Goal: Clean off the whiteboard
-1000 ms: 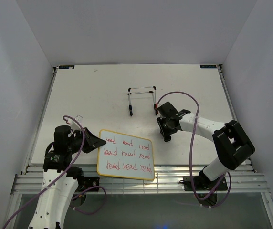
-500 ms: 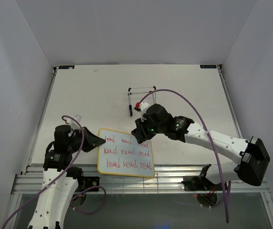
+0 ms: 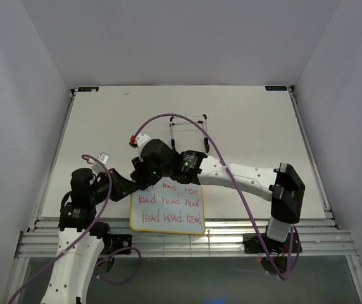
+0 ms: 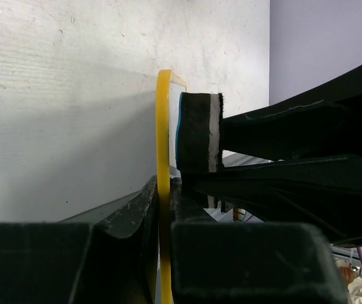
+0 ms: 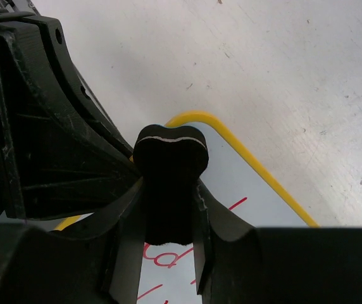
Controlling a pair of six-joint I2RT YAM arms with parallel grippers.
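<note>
The whiteboard has a yellow frame and rows of red words, and lies tilted at the near table edge. My left gripper is shut on its left edge. In the left wrist view the yellow frame runs between the closed jaws of that gripper. My right gripper is shut on the black eraser and holds it over the board's top-left corner. The eraser also shows in the left wrist view, right beside the frame. Whether it touches the face I cannot tell.
A thin black wire stand stands behind the right arm at mid-table. The metal rail of the near table edge lies just under the board's lower side. White walls close in the table on three sides.
My right arm has swept left from beside the wire stand, across the board's top edge, to its top-left corner with the eraser. The left gripper and the board have stayed put.
</note>
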